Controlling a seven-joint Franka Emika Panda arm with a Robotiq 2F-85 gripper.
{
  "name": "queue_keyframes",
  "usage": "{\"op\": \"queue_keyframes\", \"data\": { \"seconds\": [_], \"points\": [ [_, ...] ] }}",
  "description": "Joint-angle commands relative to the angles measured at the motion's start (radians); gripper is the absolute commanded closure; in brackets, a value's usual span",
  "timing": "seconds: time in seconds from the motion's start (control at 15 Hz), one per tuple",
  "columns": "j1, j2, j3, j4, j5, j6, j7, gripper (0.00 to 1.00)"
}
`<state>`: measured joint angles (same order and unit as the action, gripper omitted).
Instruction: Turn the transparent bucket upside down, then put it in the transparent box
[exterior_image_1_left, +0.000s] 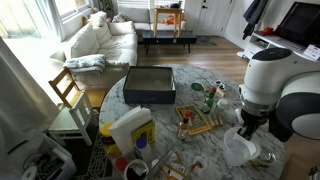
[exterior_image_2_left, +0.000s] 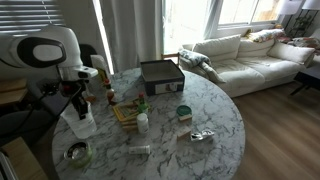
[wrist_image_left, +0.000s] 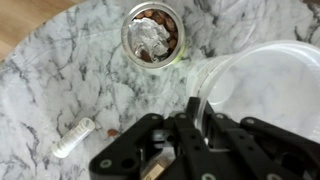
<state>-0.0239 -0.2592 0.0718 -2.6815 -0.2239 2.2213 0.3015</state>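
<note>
- Evidently, the transparent bucket (exterior_image_1_left: 238, 150) was set on the marble table (exterior_image_1_left: 195, 76), well apart from the dark grey box (exterior_image_1_left: 149, 85) and near the table's edge on the robot's side.
- The gripper (wrist_image_left: 200, 112) was held directly over the bucket's rim, its fingers placed on either side of the wall; the rim was actually pinched.
- A foil-lined bowl (wrist_image_left: 152, 38) was seen farther still from the dark grey box.
- A small white cylinder (wrist_image_left: 73, 137) was seen on the marble, likewise far from that box.
</note>
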Motion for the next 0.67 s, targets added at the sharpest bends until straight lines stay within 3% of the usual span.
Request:
{"op": "queue_keyframes", "data": {
  "seconds": [0.0,0.33,0.53,0.6],
  "points": [
    [0.000,-0.002,0.074,0.040,-0.138,-0.077,0.113,0.98],
    [-0.004,0.047,0.153,0.044,-0.355,-0.064,0.354,0.98],
    [0.004,0.068,0.150,0.037,-0.454,-0.062,0.483,0.98],
    [0.009,0.078,0.141,0.037,-0.471,-0.058,0.517,0.69]
  ]
}}
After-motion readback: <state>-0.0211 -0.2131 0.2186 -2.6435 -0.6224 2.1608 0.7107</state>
